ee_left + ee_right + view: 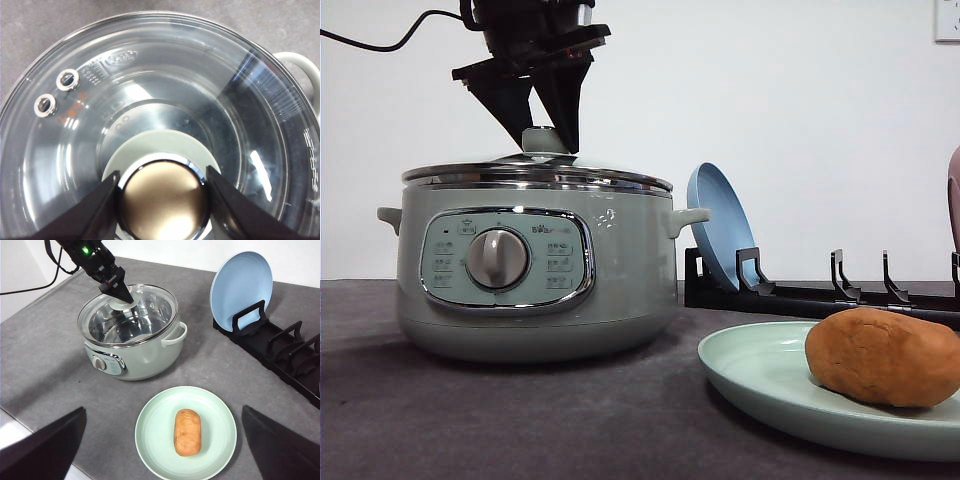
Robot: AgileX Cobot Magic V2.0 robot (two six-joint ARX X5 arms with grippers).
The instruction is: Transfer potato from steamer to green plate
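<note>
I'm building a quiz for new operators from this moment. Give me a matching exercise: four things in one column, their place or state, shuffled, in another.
Things:
1. potato
2. blue plate
3. glass lid
4. left gripper

Places or states:
A. on the steamer
B. standing on edge in the black rack
C. lying on the green plate
D. fingers on either side of the lid knob

Pairs: 1-C, 2-B, 3-A, 4-D

- The steamer (535,265) has a small brand mark on its front, right of the dial (498,259). It is too tiny to read.
- Little signs ring the dial, too small to read.
- The glass lid (150,100) has a stamped logo and faint orange marks, maybe letters, but too blurry.
</note>
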